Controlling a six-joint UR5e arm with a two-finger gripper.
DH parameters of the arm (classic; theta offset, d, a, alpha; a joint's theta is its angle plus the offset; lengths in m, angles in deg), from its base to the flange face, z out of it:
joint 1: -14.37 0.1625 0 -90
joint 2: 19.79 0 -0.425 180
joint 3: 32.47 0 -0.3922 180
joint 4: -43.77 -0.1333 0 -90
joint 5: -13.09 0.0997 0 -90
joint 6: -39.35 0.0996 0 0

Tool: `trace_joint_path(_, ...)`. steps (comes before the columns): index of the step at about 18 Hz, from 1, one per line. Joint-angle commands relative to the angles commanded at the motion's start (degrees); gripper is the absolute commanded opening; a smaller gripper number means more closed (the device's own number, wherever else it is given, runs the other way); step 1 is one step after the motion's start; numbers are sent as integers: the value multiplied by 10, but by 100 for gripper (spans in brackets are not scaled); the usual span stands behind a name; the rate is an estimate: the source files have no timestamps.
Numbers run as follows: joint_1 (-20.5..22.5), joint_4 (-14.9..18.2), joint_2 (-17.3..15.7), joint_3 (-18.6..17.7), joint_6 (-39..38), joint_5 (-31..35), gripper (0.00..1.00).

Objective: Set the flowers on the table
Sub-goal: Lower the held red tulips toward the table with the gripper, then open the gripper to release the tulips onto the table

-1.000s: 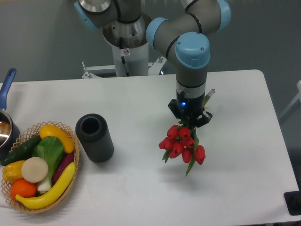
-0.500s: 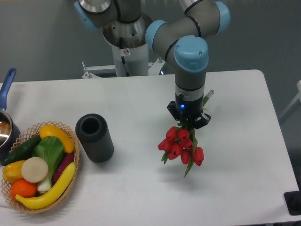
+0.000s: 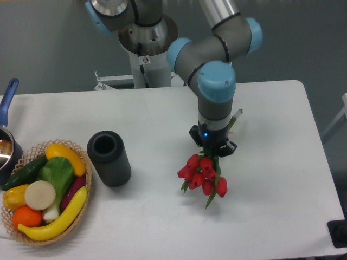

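Note:
A bunch of red tulip flowers (image 3: pixel 201 174) with green stems and leaves hangs head down from my gripper (image 3: pixel 212 149), which is shut on the stems right of the table's middle. The stem ends poke out above the wrist at the upper right. The buds are close above the white table (image 3: pixel 162 114), casting a faint shadow beneath; whether they touch it I cannot tell. The fingertips are mostly hidden behind the buds and the wrist body.
A black cylinder (image 3: pixel 109 158) stands upright left of the flowers. A wicker basket (image 3: pixel 87 203) of fruit and vegetables sits at the front left, with a pot with a blue handle (image 3: pixel 8 97) at the left edge. The arm's base (image 3: pixel 143 49) rises behind the table.
The gripper with the flowers has shifted left and toward the front, and lower; the buds sit nearer the tabletop than a second ago.

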Motion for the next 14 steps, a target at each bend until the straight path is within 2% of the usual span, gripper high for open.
trace_joint_path(4,-3,0,10,1,-2,-3,16)
trace_joint_path(7,-3,-5,18,2,-2,-4,23)
trace_joint_path(13,-4,-5,21,7,-3,-7,27)
trace_joint_path(14,-4,-5,21,8,-3,-7,30)
